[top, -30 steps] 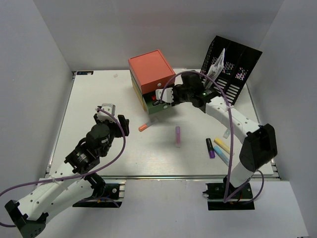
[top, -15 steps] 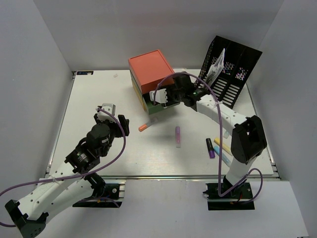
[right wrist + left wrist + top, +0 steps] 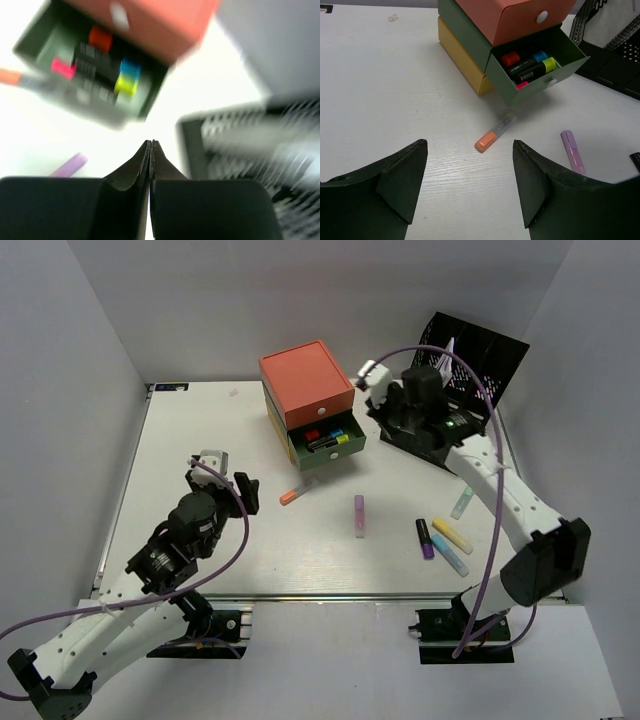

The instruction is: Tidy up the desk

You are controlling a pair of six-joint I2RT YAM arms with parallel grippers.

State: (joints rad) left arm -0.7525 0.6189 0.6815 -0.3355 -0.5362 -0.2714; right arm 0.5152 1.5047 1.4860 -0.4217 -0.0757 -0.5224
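On the white desk (image 3: 190, 430) between grey walls (image 3: 80, 340), loose highlighters (image 3: 359, 515), drawer unit (image 3: 305, 390); left tool (image 3: 469, 143) released, right tool (image 3: 151, 145) clenched.

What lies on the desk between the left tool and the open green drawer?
An orange-capped marker lies there on the desk, seen clearly in the left wrist view.

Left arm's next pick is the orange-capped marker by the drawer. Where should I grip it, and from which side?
Grip the marker at mid-barrel from straight above, jaws across its length. It lies flat and diagonal, clear end near the open drawer, so favouring the cap end likely keeps clear of it. The left gripper is open.
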